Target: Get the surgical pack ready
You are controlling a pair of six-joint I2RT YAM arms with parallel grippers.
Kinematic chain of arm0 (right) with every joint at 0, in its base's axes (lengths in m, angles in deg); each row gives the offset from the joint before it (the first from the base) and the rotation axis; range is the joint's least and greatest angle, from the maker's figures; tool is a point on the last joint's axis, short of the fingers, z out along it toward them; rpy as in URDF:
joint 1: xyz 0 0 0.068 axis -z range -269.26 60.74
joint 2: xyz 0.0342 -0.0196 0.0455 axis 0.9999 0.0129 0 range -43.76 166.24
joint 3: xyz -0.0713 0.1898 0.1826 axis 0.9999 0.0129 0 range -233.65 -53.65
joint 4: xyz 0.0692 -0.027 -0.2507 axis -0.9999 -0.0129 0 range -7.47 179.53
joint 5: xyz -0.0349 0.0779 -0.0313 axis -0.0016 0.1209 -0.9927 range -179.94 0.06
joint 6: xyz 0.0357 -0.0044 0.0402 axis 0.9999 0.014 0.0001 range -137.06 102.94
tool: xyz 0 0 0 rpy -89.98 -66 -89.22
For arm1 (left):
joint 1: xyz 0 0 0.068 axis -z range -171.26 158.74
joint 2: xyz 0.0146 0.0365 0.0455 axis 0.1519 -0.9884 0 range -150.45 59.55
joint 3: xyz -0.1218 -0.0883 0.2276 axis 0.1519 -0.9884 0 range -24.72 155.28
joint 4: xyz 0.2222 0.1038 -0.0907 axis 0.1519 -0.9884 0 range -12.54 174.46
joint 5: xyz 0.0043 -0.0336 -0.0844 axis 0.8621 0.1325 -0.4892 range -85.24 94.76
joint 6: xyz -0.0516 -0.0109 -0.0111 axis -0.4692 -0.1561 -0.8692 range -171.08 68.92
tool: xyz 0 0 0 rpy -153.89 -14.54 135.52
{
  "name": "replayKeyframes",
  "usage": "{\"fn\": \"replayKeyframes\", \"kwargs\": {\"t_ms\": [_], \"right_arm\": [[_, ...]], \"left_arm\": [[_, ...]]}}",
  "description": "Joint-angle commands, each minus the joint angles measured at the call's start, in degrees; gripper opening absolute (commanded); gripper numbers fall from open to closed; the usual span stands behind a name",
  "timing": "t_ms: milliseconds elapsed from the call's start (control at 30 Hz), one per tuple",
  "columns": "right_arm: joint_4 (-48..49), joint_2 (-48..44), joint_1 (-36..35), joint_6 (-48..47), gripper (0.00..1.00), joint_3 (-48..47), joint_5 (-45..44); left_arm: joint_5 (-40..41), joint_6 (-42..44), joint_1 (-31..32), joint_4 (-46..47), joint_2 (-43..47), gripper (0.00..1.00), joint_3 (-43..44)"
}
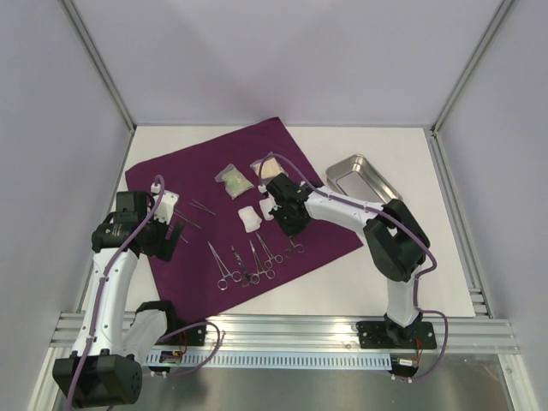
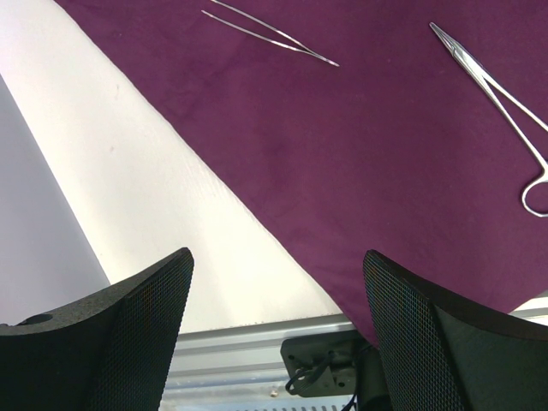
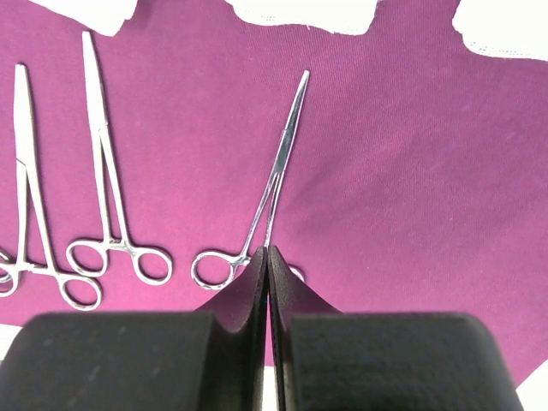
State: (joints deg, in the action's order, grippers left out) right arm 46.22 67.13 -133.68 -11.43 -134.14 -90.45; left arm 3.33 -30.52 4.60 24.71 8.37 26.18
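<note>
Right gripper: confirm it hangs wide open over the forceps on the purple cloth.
Not open. The right wrist view shows the right gripper shut, its fingertips pinched together on the shank of the forceps, which lie on the purple cloth.

A large deep-purple fabric cloth (image 1: 197, 171) lies flat, diamond-wise, on the counter (image 1: 419, 248). Several steel scissor-like instruments (image 1: 244, 264) lie side by side near its front edge. White gauze pads (image 1: 250, 219) sit mid-cloth, with two clear packets (image 1: 233, 178) behind them. A small rectangular steel tray (image 1: 361, 178) rests just beside its right edge.
</note>
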Motion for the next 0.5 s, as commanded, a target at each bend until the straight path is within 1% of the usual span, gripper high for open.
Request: {"fn": "replayKeyframes", "kwargs": {"t_ms": [0, 33, 200, 333, 467], "right_arm": [[0.0, -0.3, 0.3, -1.6, 0.0, -0.6, 0.6], [-0.2, -0.1, 0.3, -1.7, 0.01, -0.7, -1.6], [-1.3, 1.9, 0.2, -0.6, 0.13, -0.5, 1.7], [-0.3, 2.3, 0.2, -0.4, 0.14, 0.9, 2.5], [-0.2, 2.9, 0.2, -0.3, 0.11, 1.0, 1.0]], "left_arm": [[-0.2, 0.8, 0.2, 0.9, 0.4, 0.89, -0.3], [-0.2, 0.8, 0.1, 0.9, 0.4, 0.89, -0.3], [-0.2, 0.8, 0.1, 1.0, 0.4, 0.89, -0.4], [-0.2, 0.8, 0.1, 1.4, 0.3, 0.89, -0.4], [-0.2, 0.7, 0.2, 1.4, 0.3, 0.89, -0.5]]}}
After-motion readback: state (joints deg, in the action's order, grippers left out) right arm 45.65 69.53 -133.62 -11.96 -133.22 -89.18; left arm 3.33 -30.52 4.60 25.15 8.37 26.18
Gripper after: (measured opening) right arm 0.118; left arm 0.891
